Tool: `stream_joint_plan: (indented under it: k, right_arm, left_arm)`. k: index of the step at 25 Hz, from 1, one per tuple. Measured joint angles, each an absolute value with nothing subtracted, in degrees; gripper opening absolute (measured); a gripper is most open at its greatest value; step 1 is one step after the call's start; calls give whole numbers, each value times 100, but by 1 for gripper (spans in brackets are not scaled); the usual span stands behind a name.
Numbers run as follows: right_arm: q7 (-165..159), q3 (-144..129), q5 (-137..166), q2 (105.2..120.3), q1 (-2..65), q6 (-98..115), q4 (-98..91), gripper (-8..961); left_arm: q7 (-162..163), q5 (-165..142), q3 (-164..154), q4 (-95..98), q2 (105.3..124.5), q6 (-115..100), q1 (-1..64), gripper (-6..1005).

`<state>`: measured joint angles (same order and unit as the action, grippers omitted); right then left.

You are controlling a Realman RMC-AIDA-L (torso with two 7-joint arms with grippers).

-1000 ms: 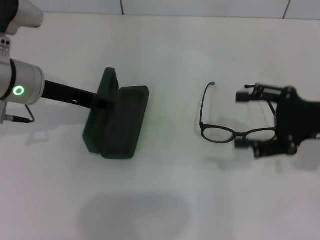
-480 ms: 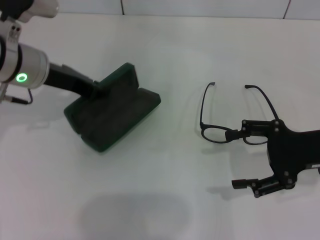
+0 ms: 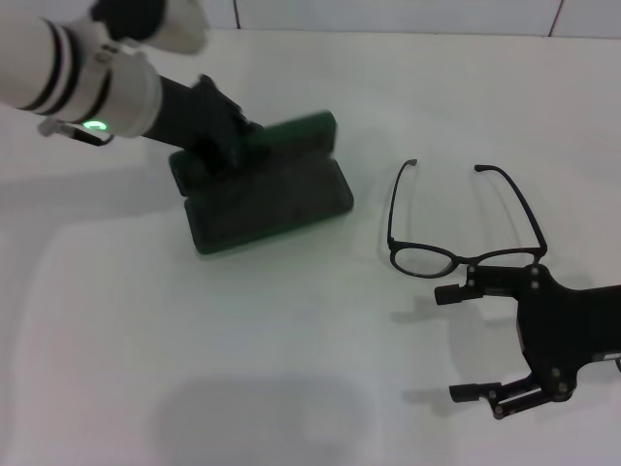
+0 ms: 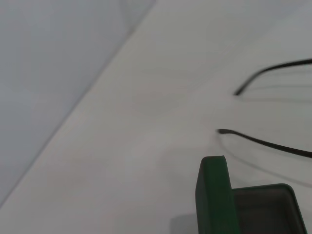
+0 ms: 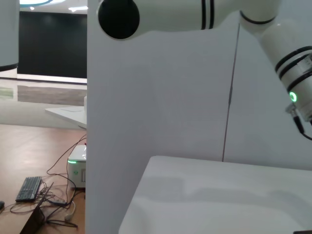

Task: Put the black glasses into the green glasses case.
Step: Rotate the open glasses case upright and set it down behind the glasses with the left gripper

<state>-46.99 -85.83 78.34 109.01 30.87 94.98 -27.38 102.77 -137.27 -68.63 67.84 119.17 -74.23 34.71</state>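
Swung toward black glasses (image 3: 464, 219), green glasses case (image 3: 267, 192) in left gripper (image 3: 218, 131).

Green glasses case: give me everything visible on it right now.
The green glasses case is a dark green hard clamshell with rounded corners, held open above the white table. Its lid stands up on the far side; the tray faces up with a dark lining and nothing inside. The left gripper is at its far left end, against the lid and shell; its fingers are not distinguishable. The black glasses lie apart from it, to its right. No lettering is legible.
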Motion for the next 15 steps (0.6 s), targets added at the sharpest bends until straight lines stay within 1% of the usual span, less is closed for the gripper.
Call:
stream_joint_plan:
  k: [6,11,15]
  right_arm:
    - [-4696,-8577,7840,10946,3035,9506,-2751,784]
    - [-4694,-8570,7840,10945,2951,9522,-2809,779]
    - [-4693,-8567,7835,10950,2936,9533,-2813,775]
  left_arm:
    - [9779,-13761,-6970,6468,11914,-7709,3695,205]
    - [9515,-13449,-7093,6122,11965,-7716,3946,208]
    - [9451,-13178,-7259,6030,11984,-7540,4027,210]
